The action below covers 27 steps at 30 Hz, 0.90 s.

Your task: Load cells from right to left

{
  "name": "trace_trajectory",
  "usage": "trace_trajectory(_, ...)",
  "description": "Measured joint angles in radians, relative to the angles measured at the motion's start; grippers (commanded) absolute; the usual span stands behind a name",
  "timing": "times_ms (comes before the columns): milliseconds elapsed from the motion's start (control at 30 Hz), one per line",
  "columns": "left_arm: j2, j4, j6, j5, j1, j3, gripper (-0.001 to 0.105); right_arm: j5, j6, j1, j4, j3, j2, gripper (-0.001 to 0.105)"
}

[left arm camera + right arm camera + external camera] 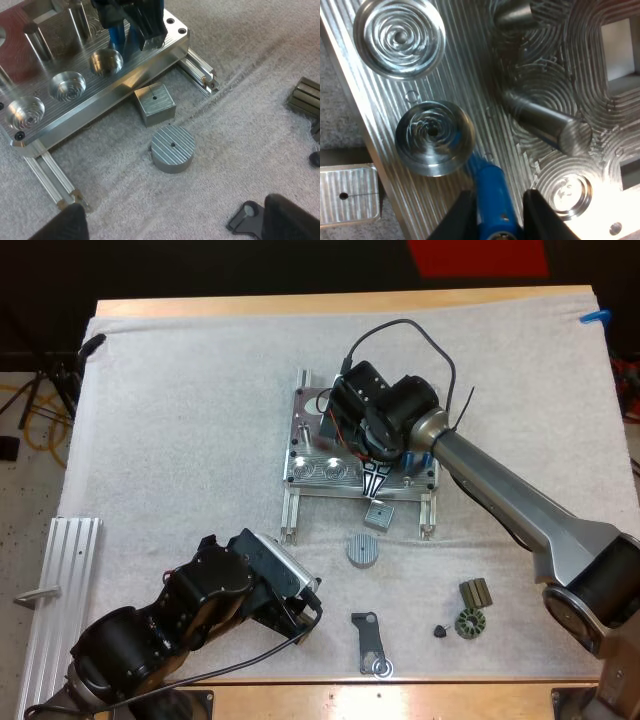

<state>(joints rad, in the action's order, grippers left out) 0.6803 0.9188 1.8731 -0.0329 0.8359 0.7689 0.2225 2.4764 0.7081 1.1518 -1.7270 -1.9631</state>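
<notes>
We count one metal fixture (318, 472) with three empty round pockets (67, 86) along its near edge. Our right gripper (497, 202) pinches one blue cylinder (489, 185), its tip just beside the pocket nearest the one square block (156, 104). One round disc (173, 148) lies near that block on the mat (250, 125). Our left gripper (172, 215) hangs spread above the mat, near one black bracket (370, 640).

A white mat (180, 420) covered the wooden tabletop (330, 306). A metal fixture (320, 472) lay on it under the right claw (495, 215). Just ahead of the left claw (175, 227) lay a round grey disc (173, 148), then a small square block (155, 104). A dark bracket (368, 640) lay beside that claw, and small dark parts (470, 610) lay farther off past it.
</notes>
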Motion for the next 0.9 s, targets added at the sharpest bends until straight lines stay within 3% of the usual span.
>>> trace_trajectory(400, 0.0, 0.0, 0.0, 0.0, 0.0, 0.0, 0.07, 0.0, -0.03, 0.0, 0.006, 0.0, 0.0, 0.001)
trace_trajectory(500, 0.0, 0.0, 0.0, 0.0, 0.0, 0.0, 0.07, -0.009, -0.043, 0.0, 0.006, 0.0, 0.0, 0.016)
trace_trajectory(567, 0.0, 0.0, 0.0, 0.0, 0.0, 0.0, 0.07, -0.012, -0.051, 0.0, 0.006, 0.0, 0.0, 0.034)
trace_trajectory(633, 0.0, 0.0, 0.0, 0.0, 0.0, 0.0, 0.07, -0.01, -0.054, 0.0, 0.006, 0.0, 0.0, 0.04)
trace_trajectory(900, 0.0, 0.0, 0.0, 0.0, 0.0, 0.0, 0.07, -0.009, -0.088, 0.0, -0.007, 0.0, 0.009, 0.041)
